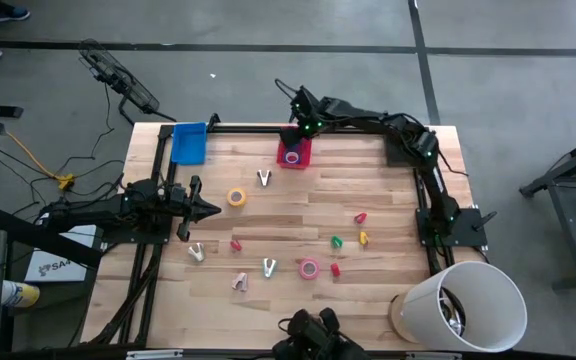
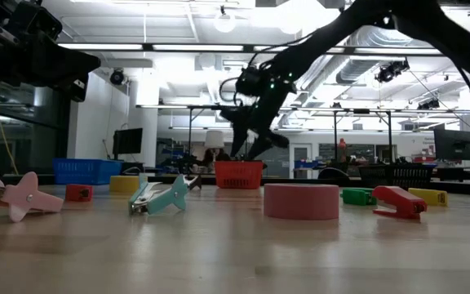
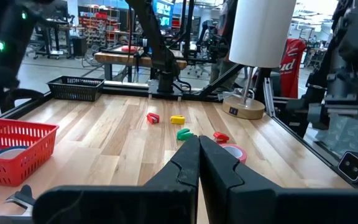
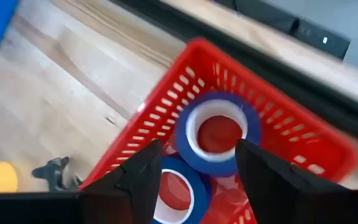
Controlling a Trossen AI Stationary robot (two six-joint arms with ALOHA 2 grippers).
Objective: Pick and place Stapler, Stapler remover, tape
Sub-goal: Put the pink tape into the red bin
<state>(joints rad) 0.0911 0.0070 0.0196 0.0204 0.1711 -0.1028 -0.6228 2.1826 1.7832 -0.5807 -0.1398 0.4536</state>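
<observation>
Fig.: drop-off of a tape roll into the red slatted plastic basket (image 1: pixel 295 153) at the table's far edge. The right gripper (image 4: pixel 197 171) is hanging just above the basket w/ its 2 fingers apart and nothing between them; 2 blue tape rolls w/ white cores (image 4: pixel 218 132) are lying inside, one overlapping the other. Judged step: release and retreat. To do it well, the arm should be rising straight up, fingers kept wide, so neither pad is catching the basket rim or dragging a roll back out. Rest of the task's things are lying on the wooden table top (image 1: pixel 388 190): a yellow tape roll (image 1: pixel 236 197) nr the left arm, a pink tape roll (image 1: pixel 309 267) toward the near edge, small clip-like staple removers (image 1: pixel 265 178) and small red, green, yellow pieces (image 1: pixel 336 241) scattered between. The left gripper (image 1: pixel 206 208) is waiting at the table's left side, fingers pressed together, holding nothing. A blue tray (image 1: pixel 189 142) is sitting at the far left corner.
</observation>
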